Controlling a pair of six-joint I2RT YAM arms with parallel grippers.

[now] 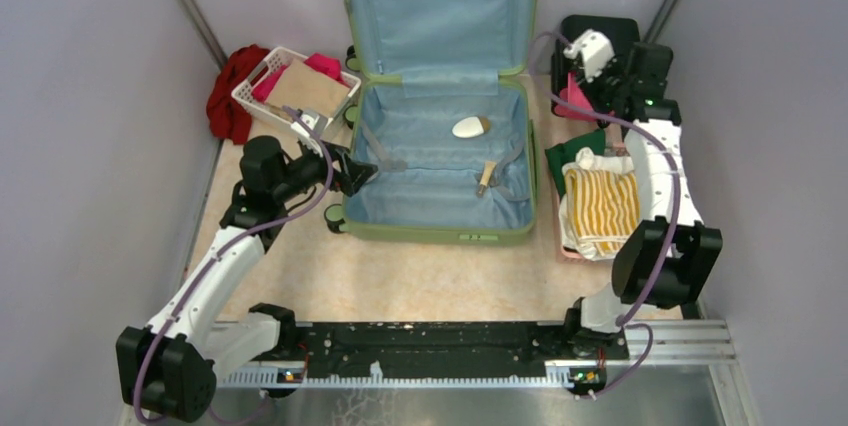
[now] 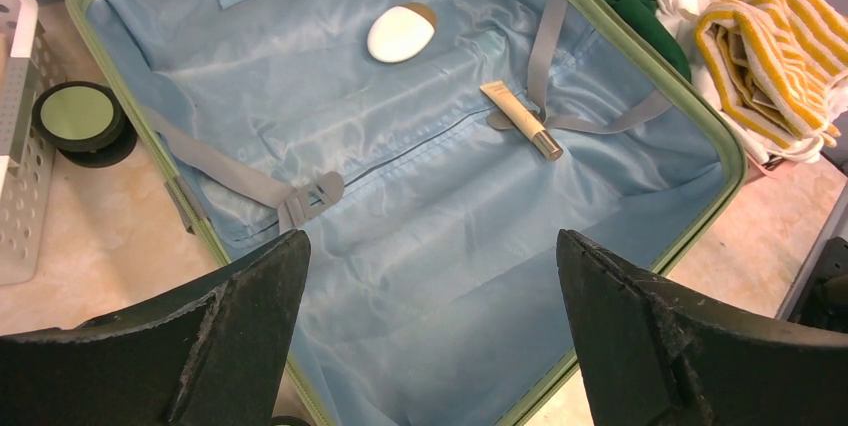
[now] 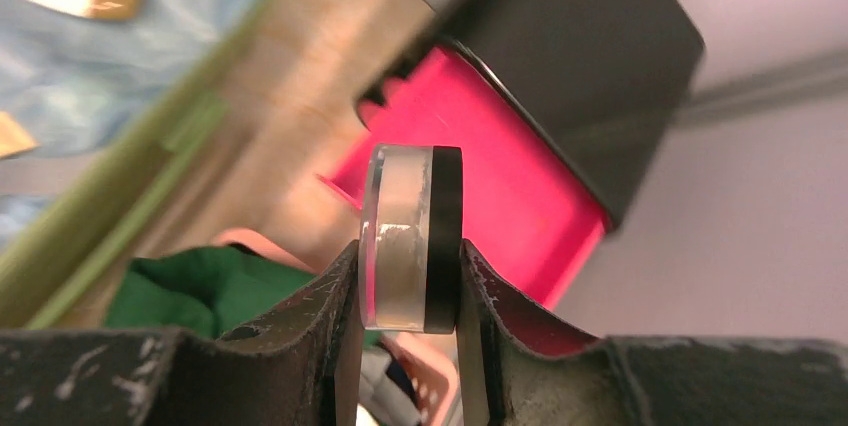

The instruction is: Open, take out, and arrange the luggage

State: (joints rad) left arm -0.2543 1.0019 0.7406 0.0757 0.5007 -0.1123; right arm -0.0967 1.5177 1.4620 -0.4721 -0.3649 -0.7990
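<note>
Found left arm [image 1: 215, 266] rising from the near-left corner of the desk [image 1: 420, 276], elbow low, forearm angled toward the left edge, wrist turned inward to the right. Found left gripper [image 2: 432, 244] with jaws spread wide, holding nothing; dark fingers [image 2: 250, 316] scuffed. Found right arm [image 1: 655, 166] bent at the near-right corner, forearm running along the right edge toward the far-right corner. Found right gripper [image 3: 408, 256] clamped on a small disc [image 3: 412, 216], one face clear, the other black, gripped across its flat faces.
</note>
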